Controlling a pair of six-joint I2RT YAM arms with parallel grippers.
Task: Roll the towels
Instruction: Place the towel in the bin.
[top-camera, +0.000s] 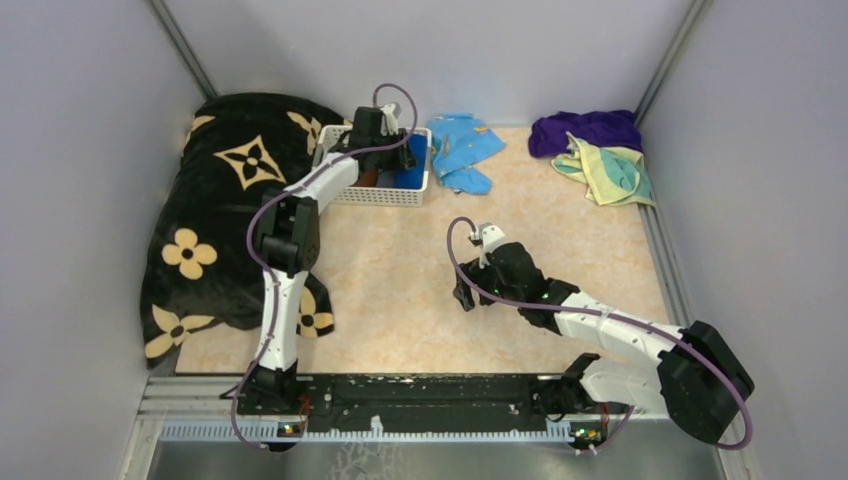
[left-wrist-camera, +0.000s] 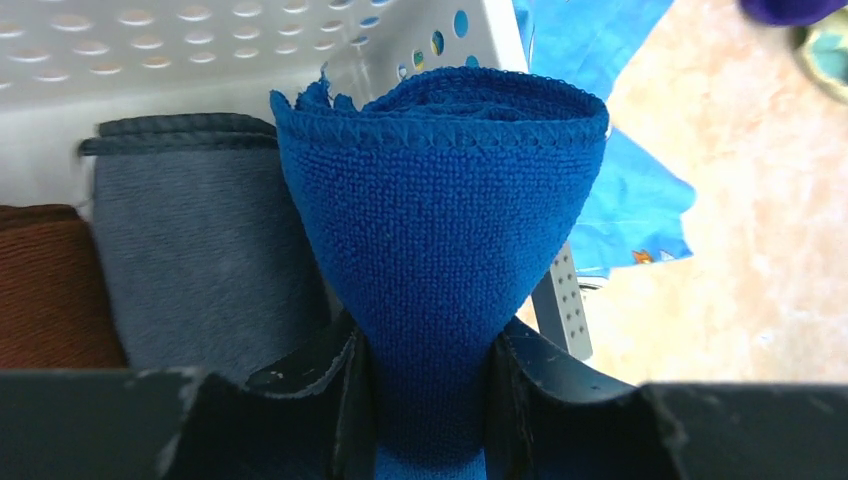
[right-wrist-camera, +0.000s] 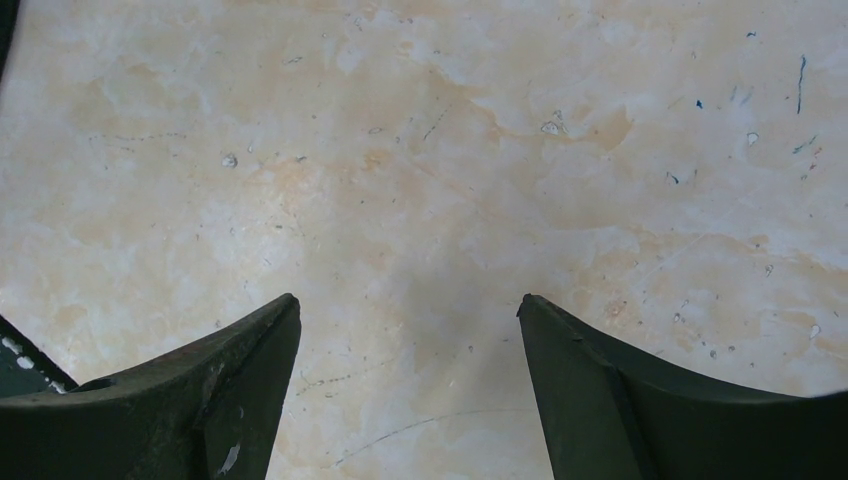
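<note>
My left gripper (left-wrist-camera: 430, 365) is shut on the rolled royal blue towel (left-wrist-camera: 440, 230) and holds it at the right end of the white basket (left-wrist-camera: 250, 60); in the top view the gripper (top-camera: 400, 160) is over the basket (top-camera: 375, 195), where the blue towel (top-camera: 411, 178) shows. The pale yellow towel with teal markings (top-camera: 612, 172) lies crumpled at the back right. The dark purple towel (top-camera: 585, 130) is bunched behind it. My right gripper (right-wrist-camera: 408, 320) is open and empty over bare table; in the top view it (top-camera: 468, 292) is near the table's middle.
A grey rolled cloth (left-wrist-camera: 200, 250) and a brown one (left-wrist-camera: 45, 285) lie in the basket. A light blue cloth with orange marks (top-camera: 462, 150) lies right of the basket. A black blanket with tan flowers (top-camera: 215, 215) covers the left side. Grey walls enclose the table.
</note>
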